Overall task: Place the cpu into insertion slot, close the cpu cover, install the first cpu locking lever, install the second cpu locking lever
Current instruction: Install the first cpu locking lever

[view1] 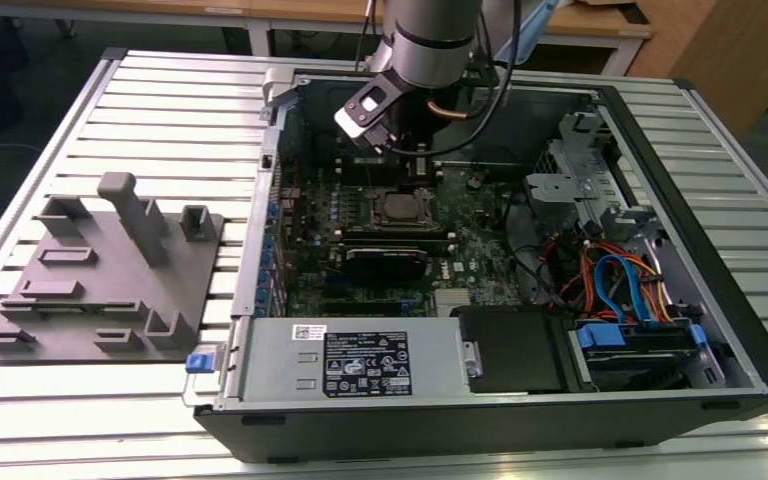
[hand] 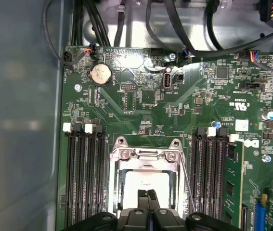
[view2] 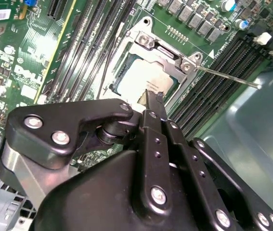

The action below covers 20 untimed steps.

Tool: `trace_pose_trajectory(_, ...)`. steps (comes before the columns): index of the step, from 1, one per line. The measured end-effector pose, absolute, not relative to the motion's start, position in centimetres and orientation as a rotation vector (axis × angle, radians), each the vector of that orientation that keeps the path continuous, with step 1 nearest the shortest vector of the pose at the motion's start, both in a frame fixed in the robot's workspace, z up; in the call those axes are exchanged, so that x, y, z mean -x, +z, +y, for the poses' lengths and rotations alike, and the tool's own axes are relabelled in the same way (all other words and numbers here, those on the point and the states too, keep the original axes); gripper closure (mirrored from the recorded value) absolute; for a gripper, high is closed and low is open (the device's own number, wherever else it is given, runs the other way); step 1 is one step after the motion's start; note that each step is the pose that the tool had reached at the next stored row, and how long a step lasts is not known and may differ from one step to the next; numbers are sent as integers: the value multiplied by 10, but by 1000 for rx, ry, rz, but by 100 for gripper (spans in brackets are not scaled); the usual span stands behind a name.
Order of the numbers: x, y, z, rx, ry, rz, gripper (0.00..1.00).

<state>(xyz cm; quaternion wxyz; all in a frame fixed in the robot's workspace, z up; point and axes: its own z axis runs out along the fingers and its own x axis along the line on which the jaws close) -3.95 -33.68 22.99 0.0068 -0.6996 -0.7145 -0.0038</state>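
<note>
Closely, pinched fingers [view2: 153, 104] overhang cpu [view2: 137, 81] (lever [view2: 227, 78] juts aside).

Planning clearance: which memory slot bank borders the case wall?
The memory slot bank beside the grey case wall; the other bank lies across the cpu cover.

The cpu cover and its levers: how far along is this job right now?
Done: in the first wrist view the cpu lies under the lowered cpu cover. In hand: the gripper is shut on nothing, its tips over the cpu. Left: in the second wrist view one locking lever sticks out loose to the side, so it is not latched. I cannot tell how the other lever stands.
</note>
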Motion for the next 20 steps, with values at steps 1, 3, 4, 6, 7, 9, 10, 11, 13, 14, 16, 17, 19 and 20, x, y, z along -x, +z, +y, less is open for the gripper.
trace_pose_trajectory(1,40,232,-337,2188,-12,-2235,90)
trace_pose_trajectory(3,40,236,-337,2188,-12,-2235,90)
trace_pose_trajectory(4,40,237,-337,2188,-12,-2235,90)
trace_pose_trajectory(6,40,241,-337,2188,-12,-2235,90)
trace_pose_trajectory(7,40,242,-337,2188,-12,-2235,90)
trace_pose_trajectory(9,40,245,-337,2188,-12,-2235,90)
trace_pose_trajectory(10,40,246,-337,2188,-12,-2235,90)
trace_pose_trajectory(11,40,247,-337,2188,-12,-2235,90)
trace_pose_trajectory(13,40,248,-337,2188,-12,-2235,90)
trace_pose_trajectory(14,40,248,-337,2188,-12,-2235,90)
trace_pose_trajectory(16,40,248,-337,2188,-12,-2235,90)
trace_pose_trajectory(17,40,248,-337,2188,-12,-2235,90)
trace_pose_trajectory(19,40,248,-337,2188,-12,-2235,90)
trace_pose_trajectory(20,40,248,-337,2188,-12,-2235,90)
